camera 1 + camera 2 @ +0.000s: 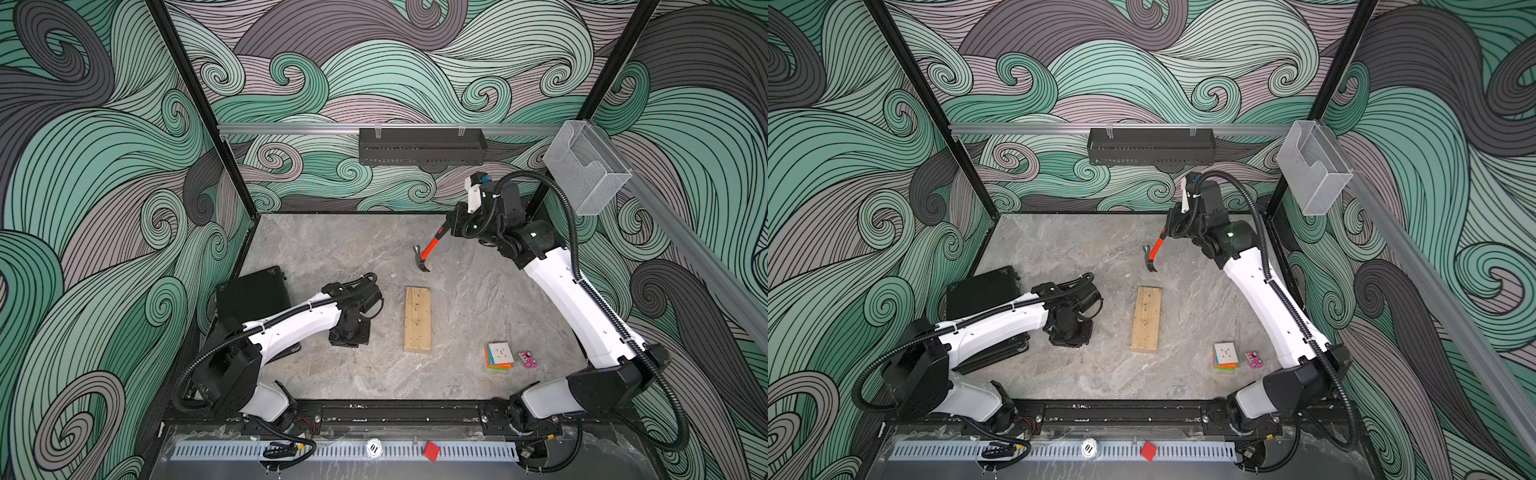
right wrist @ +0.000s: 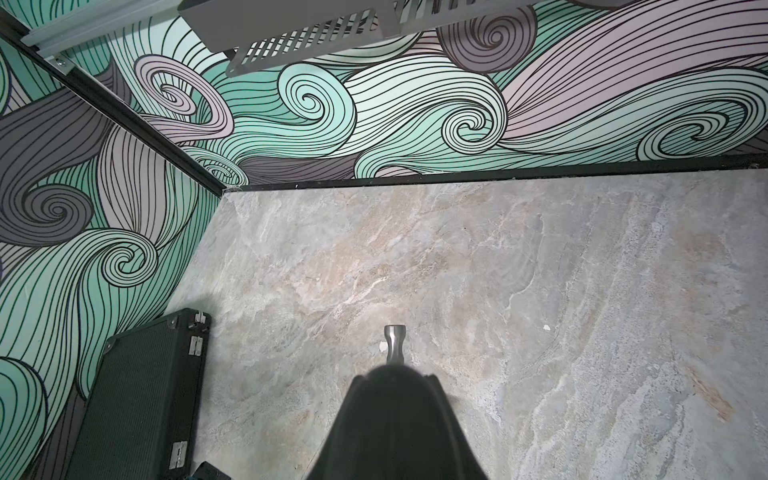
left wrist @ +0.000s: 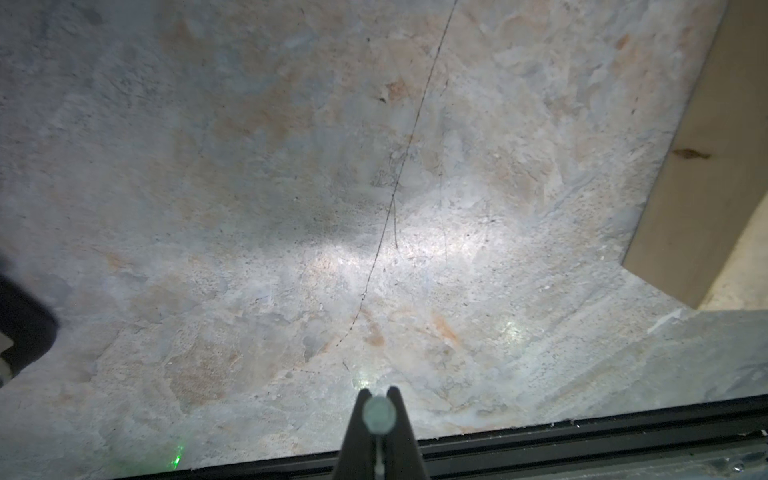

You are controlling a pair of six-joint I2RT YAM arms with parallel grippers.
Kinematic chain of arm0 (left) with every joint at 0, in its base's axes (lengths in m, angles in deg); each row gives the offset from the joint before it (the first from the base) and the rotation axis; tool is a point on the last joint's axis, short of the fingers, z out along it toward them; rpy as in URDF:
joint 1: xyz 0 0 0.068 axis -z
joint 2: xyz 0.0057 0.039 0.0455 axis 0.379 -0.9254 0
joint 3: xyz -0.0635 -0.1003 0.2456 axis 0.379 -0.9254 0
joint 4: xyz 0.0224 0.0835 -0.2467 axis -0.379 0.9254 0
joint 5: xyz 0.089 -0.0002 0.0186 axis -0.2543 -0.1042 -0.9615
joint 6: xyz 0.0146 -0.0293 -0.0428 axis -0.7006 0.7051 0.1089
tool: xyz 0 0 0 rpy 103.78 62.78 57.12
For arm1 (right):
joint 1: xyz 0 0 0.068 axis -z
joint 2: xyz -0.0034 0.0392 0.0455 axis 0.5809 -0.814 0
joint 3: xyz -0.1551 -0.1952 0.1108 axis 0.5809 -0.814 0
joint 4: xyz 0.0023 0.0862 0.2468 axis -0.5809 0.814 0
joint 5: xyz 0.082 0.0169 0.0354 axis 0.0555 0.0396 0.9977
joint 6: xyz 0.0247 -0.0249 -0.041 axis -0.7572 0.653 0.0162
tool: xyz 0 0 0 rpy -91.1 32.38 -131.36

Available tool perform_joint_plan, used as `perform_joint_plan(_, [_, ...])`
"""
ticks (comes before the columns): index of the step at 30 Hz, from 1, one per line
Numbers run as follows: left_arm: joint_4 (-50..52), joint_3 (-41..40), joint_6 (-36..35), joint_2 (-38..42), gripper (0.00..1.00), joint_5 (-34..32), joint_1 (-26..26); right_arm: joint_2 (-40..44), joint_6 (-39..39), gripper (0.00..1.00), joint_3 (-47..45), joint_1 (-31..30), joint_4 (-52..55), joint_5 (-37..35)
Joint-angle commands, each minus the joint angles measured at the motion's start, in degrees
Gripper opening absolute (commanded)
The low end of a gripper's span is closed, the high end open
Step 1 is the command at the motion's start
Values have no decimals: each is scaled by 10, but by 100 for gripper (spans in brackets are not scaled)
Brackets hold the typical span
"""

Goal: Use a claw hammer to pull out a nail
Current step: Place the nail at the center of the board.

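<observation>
The right hand is clamped on the black handle end of the claw hammer, whose head hangs over the table beyond the far end of the wooden block. Stiff and head-heavy, the hammer likely wants this firm end hold for leverage. The left hand pinches a nail.

Teal-and-grey swirl-patterned walls enclose a grey marbled floor; a black perforated tray hangs at upper centre.
</observation>
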Motion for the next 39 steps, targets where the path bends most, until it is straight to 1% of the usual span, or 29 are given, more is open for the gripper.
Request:
perform_joint_plan(1, [-7, -8, -1, -18, 0, 3, 4, 20, -7, 7, 0, 3, -53, 3])
perform_joint_plan(12, [-42, -36, 3, -46, 0, 14, 7, 25, -2, 7, -7, 7, -53, -1])
perform_joint_plan(22, [-48, -44, -8, -77, 0, 25, 7, 25, -1, 7, -10, 11, -53, 1])
perform_joint_plan(33, [-66, -58, -5, -93, 0, 34, 11, 24, -2, 7, -15, 14, -56, 3])
perform_joint_plan(36, [-70, -60, -6, -95, 1, 37, 11, 25, -3, 7, -16, 14, -56, 4])
perform_joint_plan(39, [-76, -62, -6, -99, 4, 40, 11, 25, -4, 7, -16, 14, -56, 4])
